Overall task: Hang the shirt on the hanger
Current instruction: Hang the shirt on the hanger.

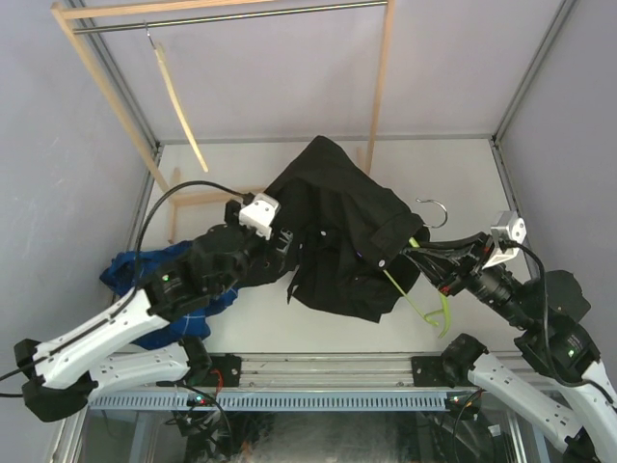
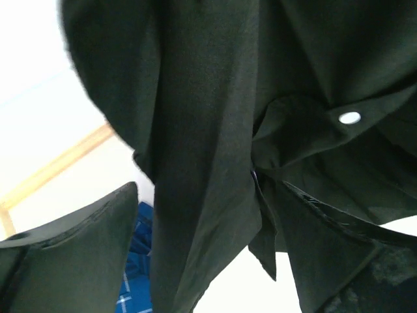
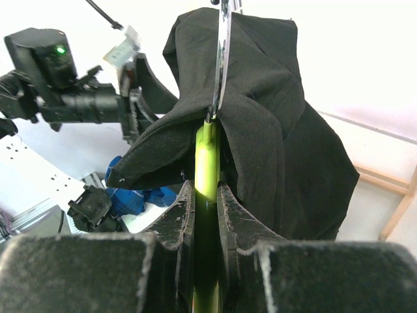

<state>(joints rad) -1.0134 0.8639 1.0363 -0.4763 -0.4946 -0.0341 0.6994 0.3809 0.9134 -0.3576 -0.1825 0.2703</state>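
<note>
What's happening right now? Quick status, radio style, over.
Left gripper open, loose cloth between its fingers. Right gripper shut on hanger. Shirt draped over hanger, one green arm showing. Blue plaid shirt lies aside, not in the way.

1. We see plain grey walls (image 1: 289, 87) on 3 sides, evenly lit
2. White table (image 1: 453, 183) w/ alu posts (image 1: 533, 68) at its back corners
3. We've got a wooden rack (image 1: 382, 68) at the back-left, standing on the table, w/ a metal rail (image 1: 241, 16) across its top
</note>
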